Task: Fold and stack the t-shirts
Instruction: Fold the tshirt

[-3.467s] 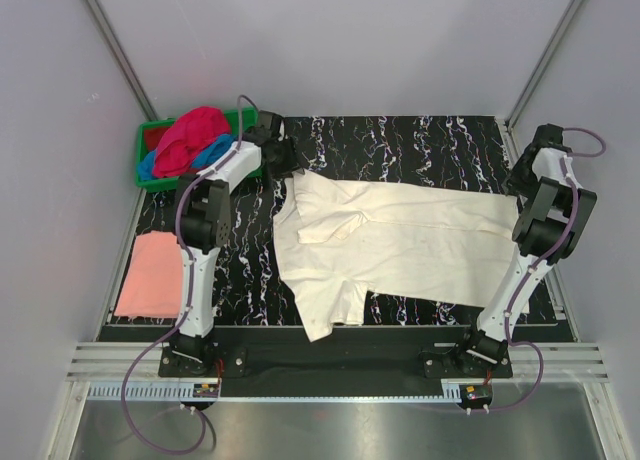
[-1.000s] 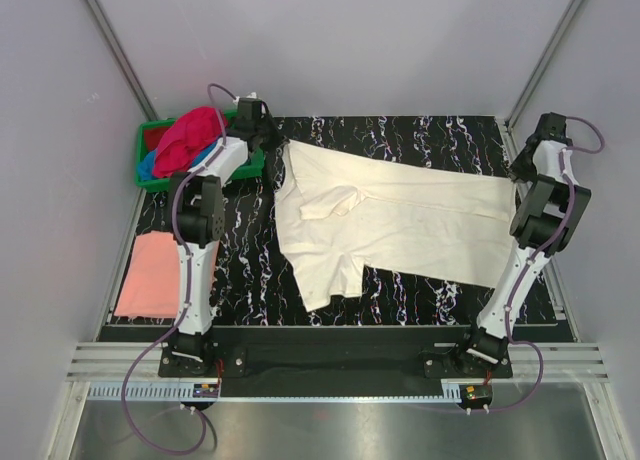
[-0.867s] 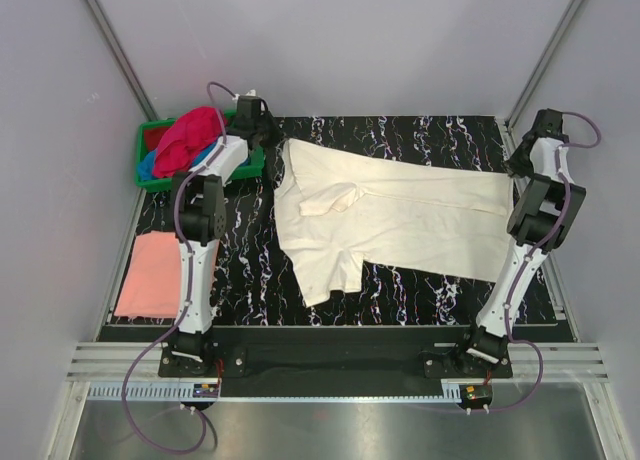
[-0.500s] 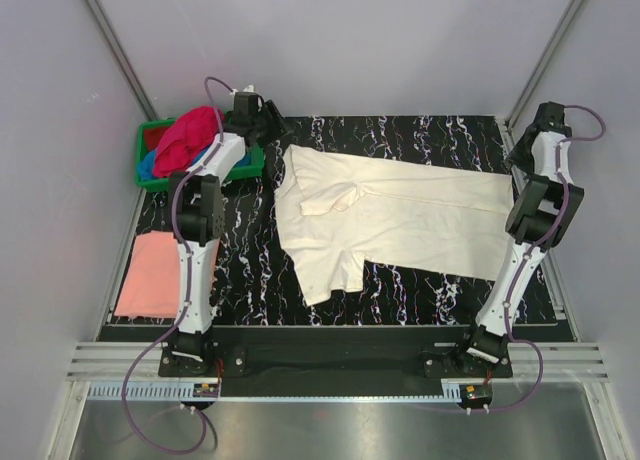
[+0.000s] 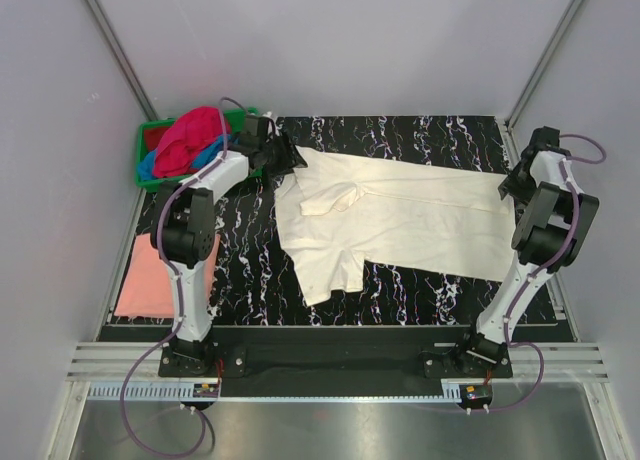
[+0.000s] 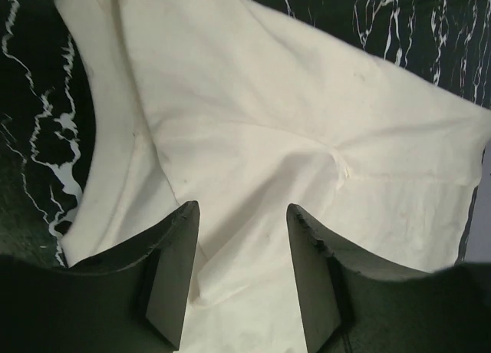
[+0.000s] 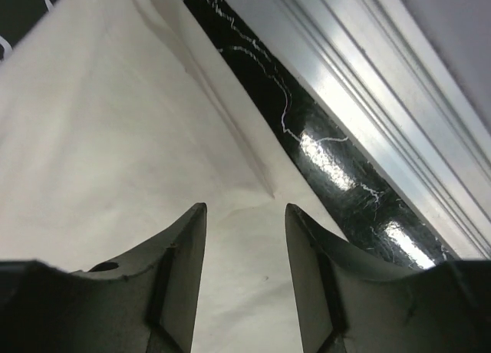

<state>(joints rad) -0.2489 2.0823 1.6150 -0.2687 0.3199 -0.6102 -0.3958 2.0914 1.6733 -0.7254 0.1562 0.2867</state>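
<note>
On the black marbled counter (image 5: 400,130), a large cream t-shirt (image 5: 400,220) spread flat lengthwise, its far side already folded in. At the left edge, a salmon-pink t-shirt (image 5: 145,280) folded, seemingly the start of the stack; in the green crate (image 5: 158,184), magenta-red t-shirt (image 5: 190,135) and blue t-shirt (image 5: 150,166) heaped, left to do. Left claw (image 6: 242,215) over the collar end and right claw (image 7: 245,215) over the hem, both parted, gripping nothing.

Cream t-shirt (image 5: 400,215) on black, white-veined table (image 5: 420,130)
</note>
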